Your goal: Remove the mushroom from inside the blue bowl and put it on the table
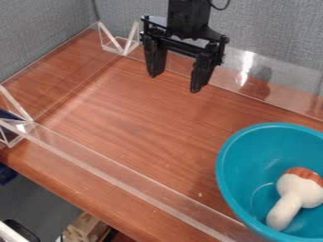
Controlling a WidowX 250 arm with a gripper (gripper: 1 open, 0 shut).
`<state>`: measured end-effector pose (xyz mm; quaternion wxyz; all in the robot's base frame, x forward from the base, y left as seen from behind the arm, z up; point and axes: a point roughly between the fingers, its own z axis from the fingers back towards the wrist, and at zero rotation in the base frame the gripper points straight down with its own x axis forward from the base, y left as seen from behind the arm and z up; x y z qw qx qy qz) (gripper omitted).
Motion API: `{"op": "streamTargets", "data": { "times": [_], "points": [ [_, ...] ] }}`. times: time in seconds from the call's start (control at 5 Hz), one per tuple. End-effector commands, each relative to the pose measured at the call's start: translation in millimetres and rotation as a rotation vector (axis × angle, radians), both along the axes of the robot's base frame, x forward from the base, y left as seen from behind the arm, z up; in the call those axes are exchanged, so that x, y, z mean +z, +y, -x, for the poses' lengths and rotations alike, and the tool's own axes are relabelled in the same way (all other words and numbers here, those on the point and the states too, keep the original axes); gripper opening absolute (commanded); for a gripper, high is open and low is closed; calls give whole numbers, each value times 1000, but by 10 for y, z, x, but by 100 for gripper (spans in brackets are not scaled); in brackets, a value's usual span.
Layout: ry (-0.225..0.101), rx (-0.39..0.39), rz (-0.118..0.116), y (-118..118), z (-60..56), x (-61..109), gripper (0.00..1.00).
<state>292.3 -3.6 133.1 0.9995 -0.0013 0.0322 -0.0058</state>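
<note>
A reddish-brown polished wooden surface (113,104) with low clear acrylic walls spreads left of the large round turquoise-blue plastic bowl (246,156). Up-left of the bowl, well apart, hangs the black pincer (177,80), jaws spread, empty. Inside the bowl lies the small cream-stemmed, orange-red-capped toy mushroom (292,197).

Blue bowl (247,161) on wooden table (139,113)
</note>
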Motion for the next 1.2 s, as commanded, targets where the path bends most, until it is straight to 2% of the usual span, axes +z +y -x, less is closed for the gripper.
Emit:
{"op": "streamTargets", "data": {
  "times": [0.0, 0.2, 0.4, 0.6, 0.8, 1.0],
  "points": [
    [13, -8, 3, -42, 11, -53, 100],
    [16, -40, 12, -201, 38, -97, 100],
    [-3, -103, 30, -526, 99, -82, 100],
    [-28, -174, 35, -919, 162, -128, 100],
    [-44, -242, 40, -1263, 247, -193, 100],
    [-48, -283, 44, -1482, 321, -317, 100]
  ]
}}
